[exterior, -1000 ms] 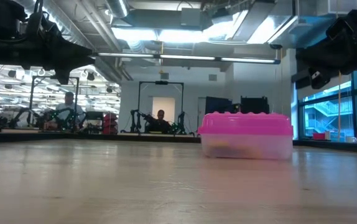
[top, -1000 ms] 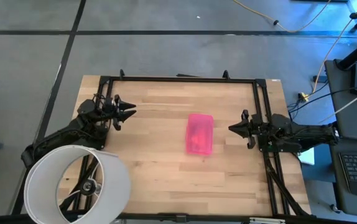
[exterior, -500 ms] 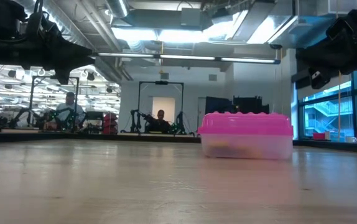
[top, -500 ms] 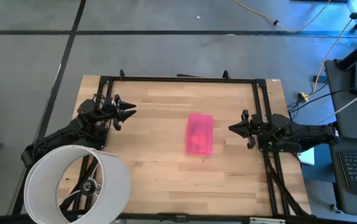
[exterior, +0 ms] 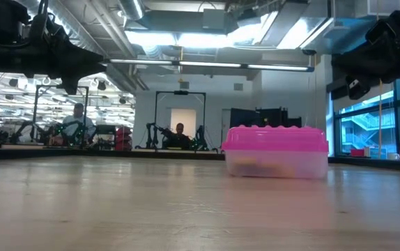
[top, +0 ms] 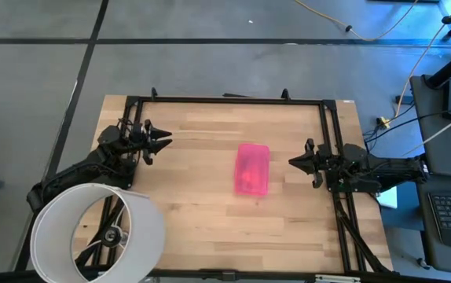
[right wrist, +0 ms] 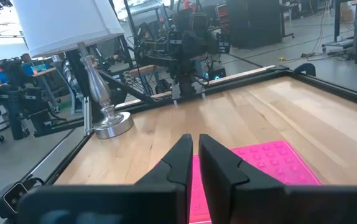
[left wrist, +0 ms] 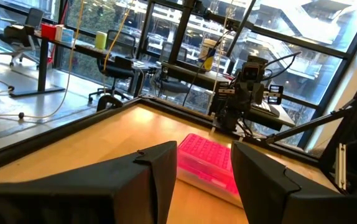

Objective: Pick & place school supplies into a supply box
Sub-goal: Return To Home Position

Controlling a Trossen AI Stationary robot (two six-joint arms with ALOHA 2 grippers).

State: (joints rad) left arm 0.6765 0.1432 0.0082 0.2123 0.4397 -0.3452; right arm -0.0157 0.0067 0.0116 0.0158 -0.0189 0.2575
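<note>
**High:** box (top: 252, 168) on table (top: 194, 228), pink lid on, closed. Long axis runs crosswise to the line btw the two pincers, so each faces a long side. L pincer (top: 163, 142) well apart from box, off one long side. R pincer (top: 295, 163) near the other long side, not touching. R arm (top: 383, 169) is the nearer. White shade (top: 151, 232) well apart from box, by base of L arm (top: 84, 169).

**Low:** box sits flat, lid level on the clear base. Supplies (exterior: 252, 166) show only as dim shapes through the clear wall; can't tell which. Both arms hang above table height, one either side of box. People (exterior: 180, 136) in room far behind box.

**L wrist:** L pincer part open, nothing btw the fingers. Box straight ahead through the gap, R arm beyond it.

**R wrist:** R pincer narrow, just a slit btw the fingers, holding nothing. Box lid close ahead, with shade and L arm past it.

**Judgement:** packing looks finished; what's left is parking the arms. That turns on box lying dead ahead of both pincers, so retreat should go straight back, away from the long sides. R has less room, so any fwd drift there would prob. nudge box first.
</note>
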